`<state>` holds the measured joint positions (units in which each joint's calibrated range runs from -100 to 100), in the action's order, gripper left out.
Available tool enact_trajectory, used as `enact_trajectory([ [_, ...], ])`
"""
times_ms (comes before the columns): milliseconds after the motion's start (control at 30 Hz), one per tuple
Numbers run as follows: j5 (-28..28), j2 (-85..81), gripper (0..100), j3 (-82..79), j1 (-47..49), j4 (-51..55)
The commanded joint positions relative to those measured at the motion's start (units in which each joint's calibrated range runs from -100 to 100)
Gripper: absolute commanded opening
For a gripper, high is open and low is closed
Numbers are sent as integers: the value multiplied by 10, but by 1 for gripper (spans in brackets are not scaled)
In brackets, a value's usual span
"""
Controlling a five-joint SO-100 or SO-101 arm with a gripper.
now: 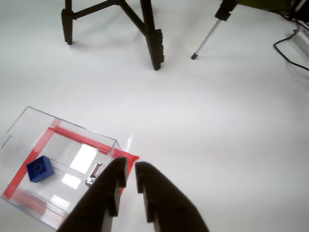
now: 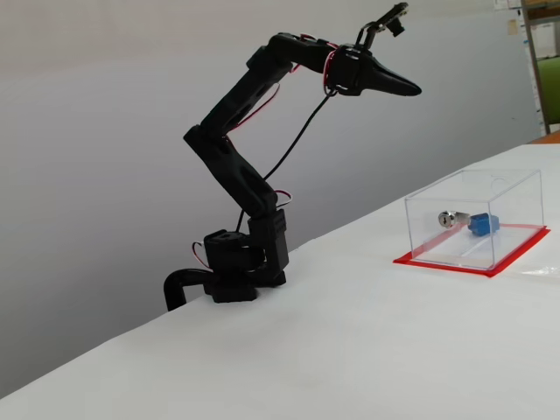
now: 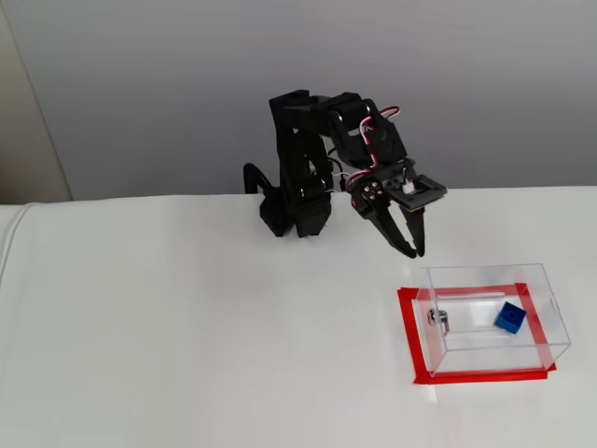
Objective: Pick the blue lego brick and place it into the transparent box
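The blue lego brick (image 1: 39, 168) lies inside the transparent box (image 1: 58, 140) on its red base, next to a small silver metal cylinder (image 1: 94, 175). The brick also shows inside the box in both fixed views (image 2: 482, 224) (image 3: 509, 318). The box (image 2: 472, 219) (image 3: 490, 317) stands on the white table. My gripper (image 1: 130, 169) is empty, its jaws nearly together with a thin gap. It is raised well above the table and beside the box, over its near corner in the wrist view (image 2: 411, 87) (image 3: 415, 250).
Black tripod legs (image 1: 152, 38) and a thin metal leg (image 1: 207, 38) stand on the white table at the top of the wrist view. A black cable (image 1: 289, 53) lies at the top right. The arm's base (image 2: 236, 262) sits at the table's far edge.
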<state>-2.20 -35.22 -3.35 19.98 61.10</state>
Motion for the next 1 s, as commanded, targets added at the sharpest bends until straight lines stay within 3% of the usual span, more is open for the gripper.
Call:
enact_trajectory([
  [0, 2, -65, 2, -17, -70, -9],
  [233, 2, -162, 2, -121, -185, -8],
  [500, 2, -305, 2, -348, -259, -9],
  [967, 6, -547, 2, -723, -278, -74],
])
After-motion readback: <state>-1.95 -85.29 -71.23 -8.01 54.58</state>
